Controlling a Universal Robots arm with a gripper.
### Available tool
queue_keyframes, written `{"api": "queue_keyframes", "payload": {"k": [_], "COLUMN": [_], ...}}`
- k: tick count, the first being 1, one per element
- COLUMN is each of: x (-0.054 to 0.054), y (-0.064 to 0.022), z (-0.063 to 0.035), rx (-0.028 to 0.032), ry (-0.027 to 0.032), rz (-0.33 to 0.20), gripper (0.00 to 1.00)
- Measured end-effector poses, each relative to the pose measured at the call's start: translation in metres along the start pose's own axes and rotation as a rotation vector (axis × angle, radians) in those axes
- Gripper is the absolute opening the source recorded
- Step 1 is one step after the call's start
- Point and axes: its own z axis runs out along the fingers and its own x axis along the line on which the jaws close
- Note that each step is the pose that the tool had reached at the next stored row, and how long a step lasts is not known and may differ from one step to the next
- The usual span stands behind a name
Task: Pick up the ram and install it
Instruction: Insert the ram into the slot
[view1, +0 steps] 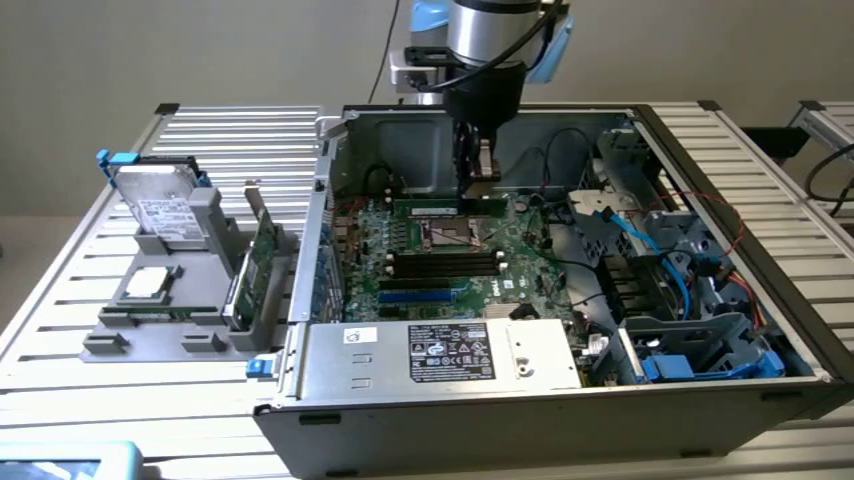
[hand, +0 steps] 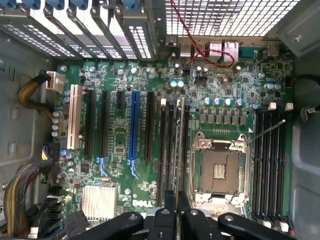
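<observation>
The ram (view1: 451, 207) is a thin green stick lying level directly under my gripper (view1: 478, 178), low over the motherboard (view1: 400, 285) inside the open computer case (view1: 534, 420). The wrist view shows the ram (hand: 177, 145) edge-on as a narrow strip, running along the black slots (hand: 164, 150) beside the CPU socket (hand: 220, 170). My gripper (hand: 177, 202) is shut on the ram, with one dark finger pressed against each face. Whether the stick is seated in a slot or just above it cannot be told.
A second bank of black slots (hand: 270, 160) lies on the socket's other side. A power supply (view1: 441, 355) and blue cables (view1: 641, 240) crowd the case. On the exterior view's left, a grey holder (view1: 147, 310) carries a hard drive (view1: 167, 215) and a green expansion card (view1: 260, 265).
</observation>
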Motion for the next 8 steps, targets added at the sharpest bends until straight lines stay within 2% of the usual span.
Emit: {"api": "queue_keyframes", "payload": {"k": [8], "x": [-0.0005], "y": [-0.0003], "z": [0.0085], "rx": [-0.0005], "ry": [0.012], "rz": [0.0], "gripper": [0.13]}}
